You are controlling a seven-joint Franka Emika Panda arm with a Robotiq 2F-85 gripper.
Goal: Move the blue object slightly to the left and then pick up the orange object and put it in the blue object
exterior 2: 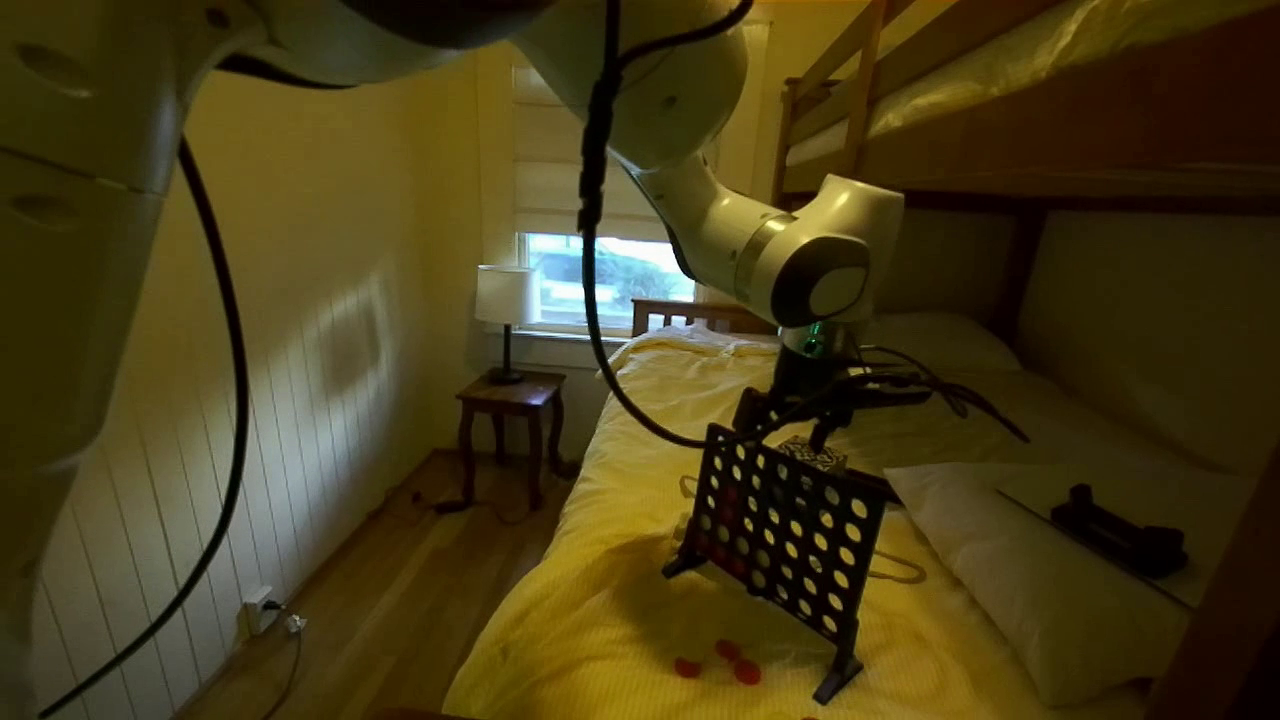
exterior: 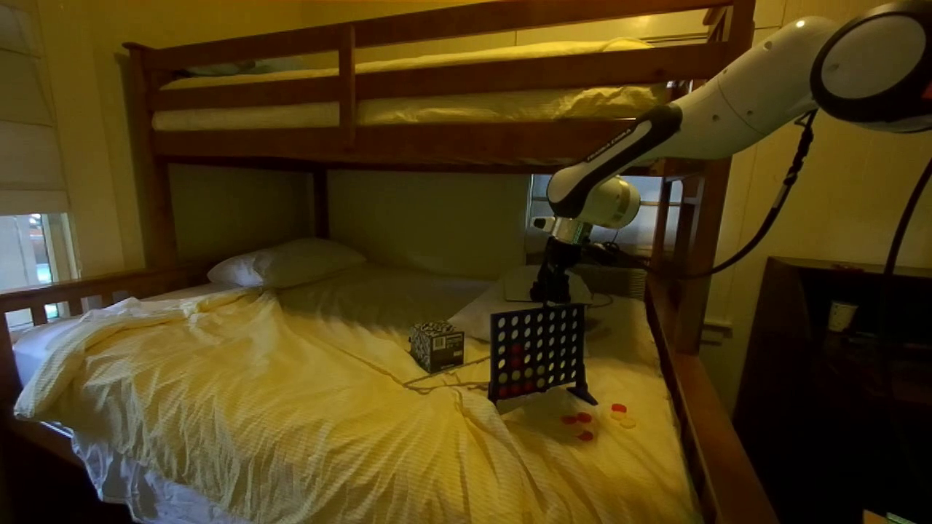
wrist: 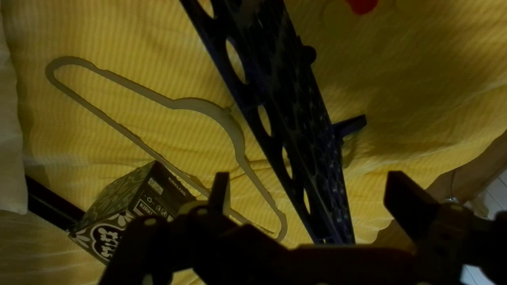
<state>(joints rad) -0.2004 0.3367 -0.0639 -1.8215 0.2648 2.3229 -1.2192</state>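
The blue object is the dark-blue grid rack [exterior: 539,349], upright on its feet on the yellow bedspread; it also shows in an exterior view [exterior 2: 785,530] and the wrist view [wrist: 285,118]. Several red and pale discs sit in its columns. Several red-orange discs [exterior: 584,417] lie loose in front of it, with pale yellow ones [exterior: 625,421]; some show in an exterior view [exterior 2: 747,671]. I cannot tell which disc is the orange object. My gripper [wrist: 309,178] is open above the rack's top edge, the rack's end showing between its fingers without visible contact.
A patterned dark box [exterior: 437,346] and a beige hanger [wrist: 194,103] lie beside the rack. A pillow [exterior 2: 1050,570] bears a flat board with a black item [exterior 2: 1120,530]. The upper bunk rail [exterior: 437,142] and the bed's side rail [exterior: 713,437] bound the space.
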